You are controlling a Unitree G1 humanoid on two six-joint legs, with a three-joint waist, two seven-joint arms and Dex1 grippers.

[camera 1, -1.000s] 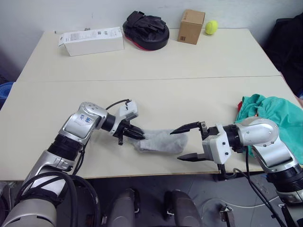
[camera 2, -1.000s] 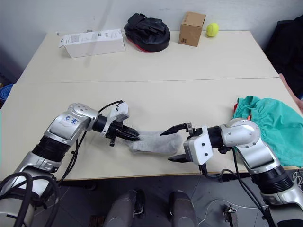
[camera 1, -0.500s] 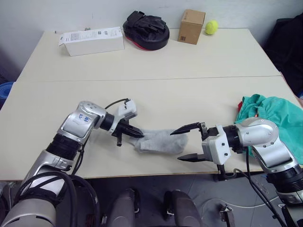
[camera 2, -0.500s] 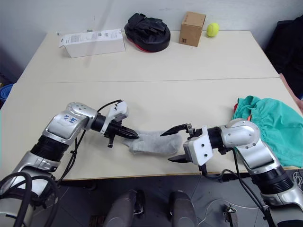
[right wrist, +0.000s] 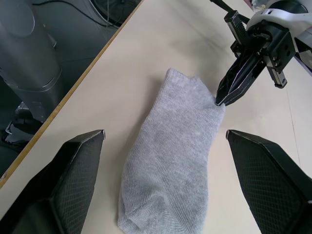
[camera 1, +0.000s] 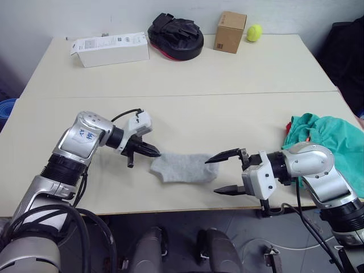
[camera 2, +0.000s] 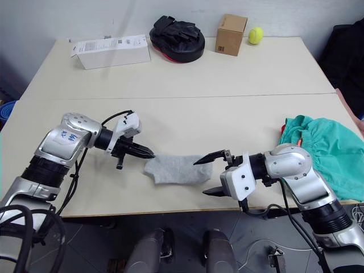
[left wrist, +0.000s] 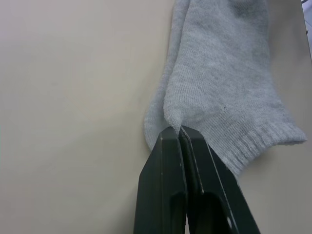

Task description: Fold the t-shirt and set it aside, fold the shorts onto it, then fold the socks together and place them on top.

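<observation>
The light grey socks (camera 1: pixel 182 167) lie flat as one stacked piece near the table's front edge, seen close up in the left wrist view (left wrist: pixel 224 83). My left gripper (camera 1: pixel 156 152) is at their left end, shut on a pinch of the cuff edge, where the knit puckers. My right gripper (camera 1: pixel 212 176) stands open just right of the socks, one finger on each side of their toe end, without touching. The teal-green shorts (camera 1: pixel 330 133) lie in a heap at the right edge. A red sliver (camera 2: pixel 282 130) shows at their waistband; the t-shirt is not in view.
Along the far side of the table (camera 1: pixel 227 108) stand a white flat box (camera 1: pixel 111 49), a black padded item (camera 1: pixel 175 35), a small cardboard box (camera 1: pixel 230 32) and a yellow-green ball (camera 1: pixel 253 32). The front edge runs just below the socks.
My left gripper has drawn back to the left with the cuff edge in it. The socks went from bunched to flat and slid slightly left. The right gripper has stayed put.
</observation>
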